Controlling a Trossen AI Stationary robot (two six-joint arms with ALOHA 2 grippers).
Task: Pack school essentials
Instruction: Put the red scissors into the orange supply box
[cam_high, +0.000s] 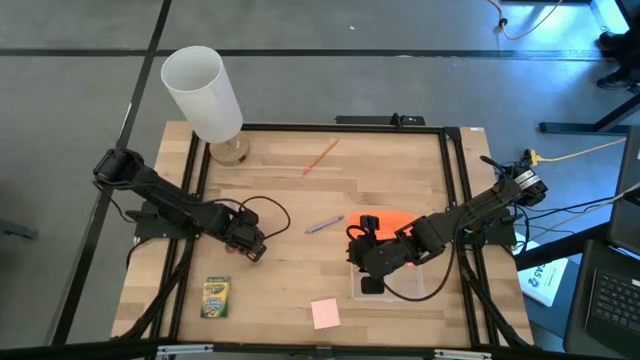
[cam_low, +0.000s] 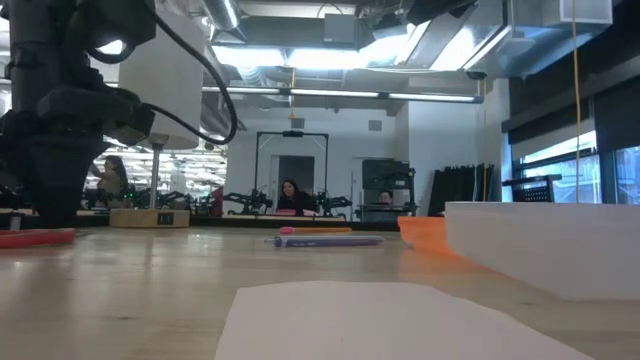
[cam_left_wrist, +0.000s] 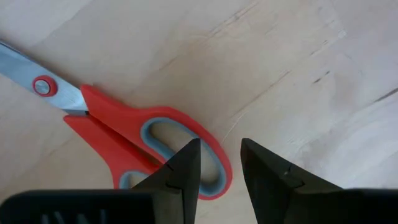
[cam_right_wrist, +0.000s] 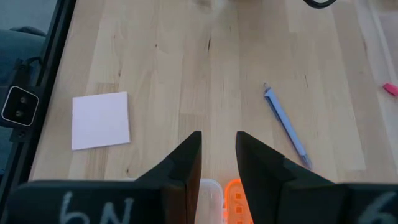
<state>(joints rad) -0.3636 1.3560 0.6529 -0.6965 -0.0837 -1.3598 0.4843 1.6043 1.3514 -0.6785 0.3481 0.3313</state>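
Observation:
Red-handled scissors (cam_left_wrist: 124, 130) lie flat on the wood. My left gripper (cam_left_wrist: 221, 146) (cam_high: 255, 250) points down over their handle, open. One finger stands over the handle loop, the other outside it, and the loop's rim (cam_left_wrist: 222, 171) lies between them. My right gripper (cam_right_wrist: 217, 140) (cam_high: 358, 255) is above the left end of the clear box (cam_high: 405, 275) with the orange lid (cam_high: 395, 218). The crayon box (cam_high: 216, 297), pink sticky-note pad (cam_high: 325, 313), pen (cam_high: 325, 225) and pencil (cam_high: 320, 157) lie loose on the table. My right gripper has a clear-and-orange piece of the box (cam_right_wrist: 225, 196) below its two fingers. The fingers slant down from the table's right side. They hide which part of the box or lid this is. The box stands on the table.
A tall white cylinder (cam_high: 203, 95) stands at the far left corner. A black frame (cam_high: 330, 125) borders the tabletop. Bare wood lies between the two grippers, around the pen. A cable (cam_high: 270, 212) loops beside my left gripper.

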